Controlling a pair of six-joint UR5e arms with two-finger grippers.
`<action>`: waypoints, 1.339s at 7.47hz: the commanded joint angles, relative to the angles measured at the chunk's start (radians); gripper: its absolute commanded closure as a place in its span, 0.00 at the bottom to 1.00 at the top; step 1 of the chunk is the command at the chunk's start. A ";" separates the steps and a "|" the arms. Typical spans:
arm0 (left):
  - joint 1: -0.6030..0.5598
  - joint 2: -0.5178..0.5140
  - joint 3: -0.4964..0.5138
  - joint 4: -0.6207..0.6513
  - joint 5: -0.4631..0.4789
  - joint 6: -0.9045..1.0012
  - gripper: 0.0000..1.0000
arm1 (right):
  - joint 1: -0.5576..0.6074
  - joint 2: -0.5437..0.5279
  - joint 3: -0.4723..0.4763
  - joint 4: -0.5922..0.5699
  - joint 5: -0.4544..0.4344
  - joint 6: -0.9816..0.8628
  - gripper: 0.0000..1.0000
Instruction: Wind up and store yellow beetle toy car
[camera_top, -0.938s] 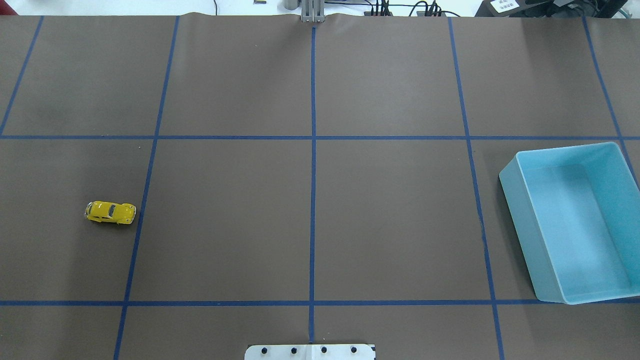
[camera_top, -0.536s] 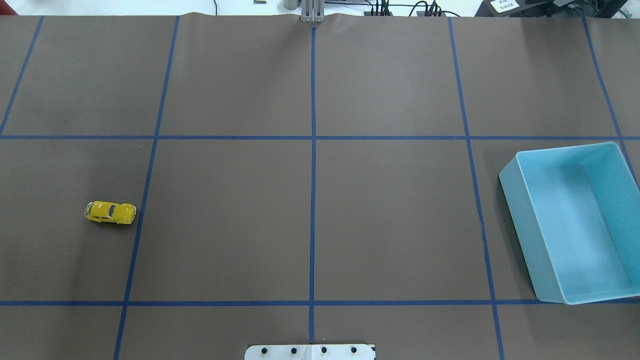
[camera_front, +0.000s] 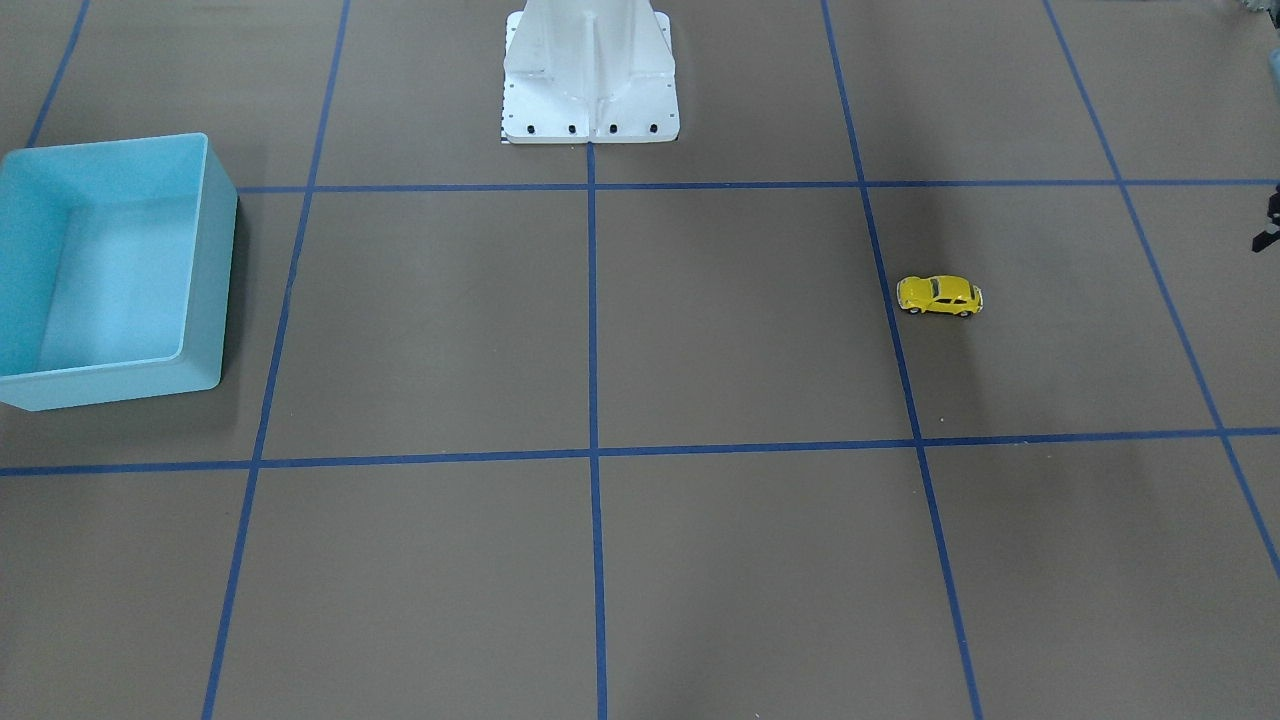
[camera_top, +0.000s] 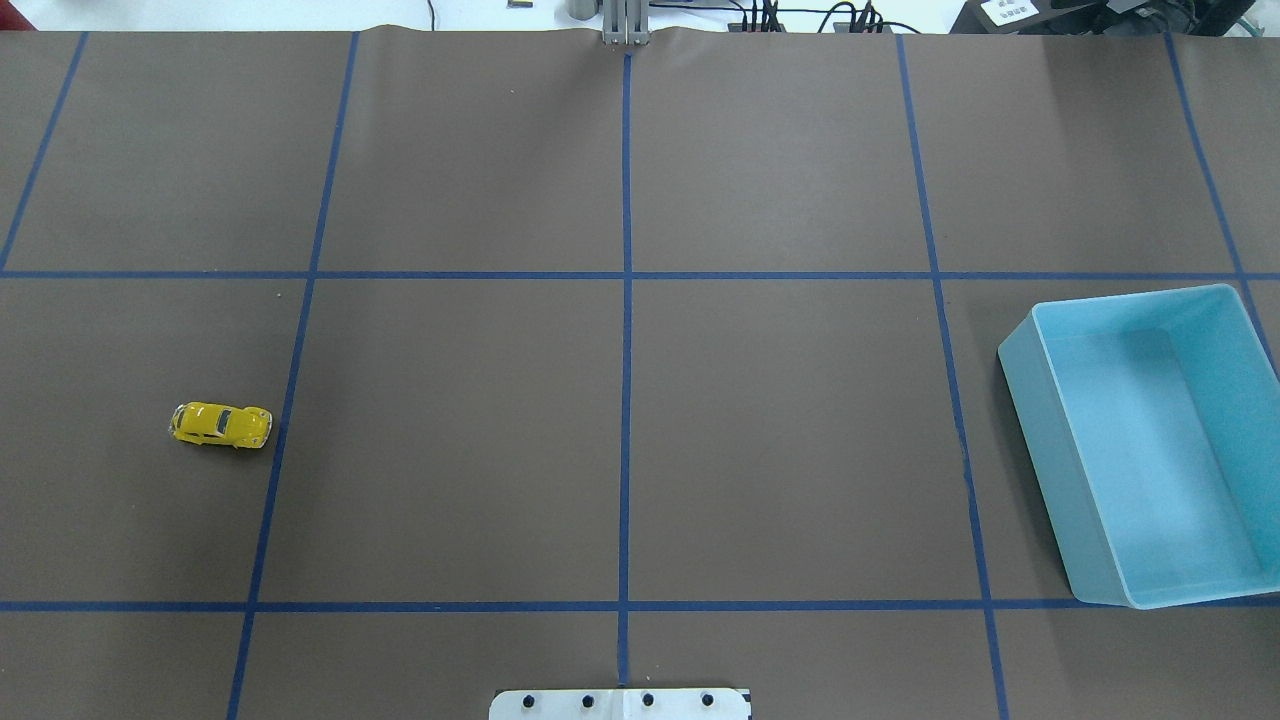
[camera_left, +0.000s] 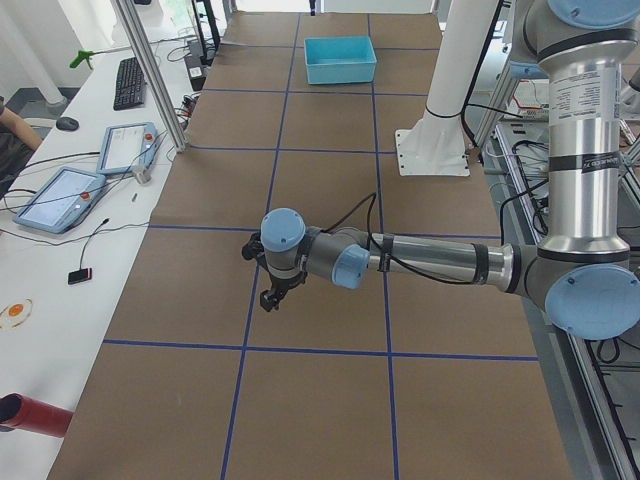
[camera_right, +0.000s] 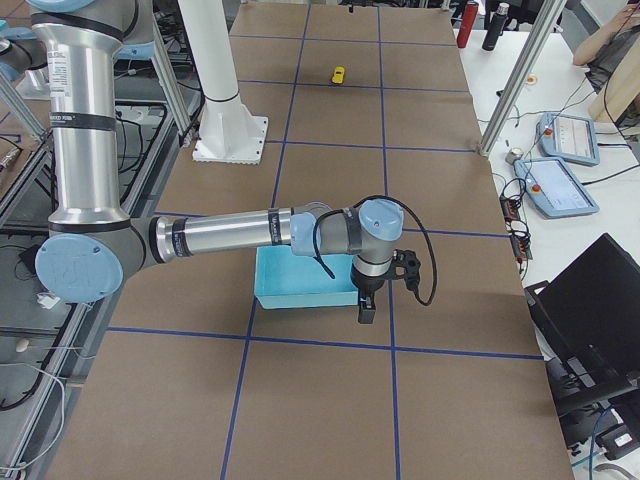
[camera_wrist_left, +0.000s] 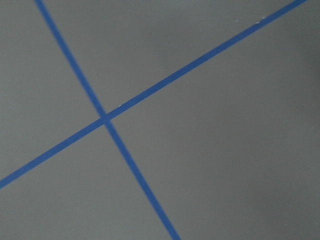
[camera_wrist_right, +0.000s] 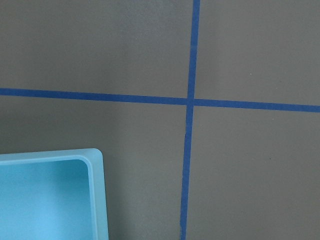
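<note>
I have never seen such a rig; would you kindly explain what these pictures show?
It is a robot with two arms on a white pedestal, each ending in a two-finger gripper. Two cameras look down on the table, one from behind the robot, one facing it; two stand at the table's ends; one sits on each wrist. The yellow beetle toy car stands on the table, the light blue bin far across from it. The left gripper and right gripper hang over the table; neither seems to hold anything; both are wide open.
</note>
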 joint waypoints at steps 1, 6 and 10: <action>0.106 0.000 -0.068 -0.029 0.012 0.000 0.00 | 0.000 -0.002 0.002 0.001 0.001 -0.001 0.00; 0.375 -0.003 -0.119 -0.136 0.125 0.000 0.00 | 0.000 -0.005 -0.001 0.001 -0.001 -0.004 0.00; 0.611 0.018 -0.180 -0.268 0.283 -0.002 0.00 | 0.000 -0.008 -0.014 0.001 -0.001 -0.002 0.00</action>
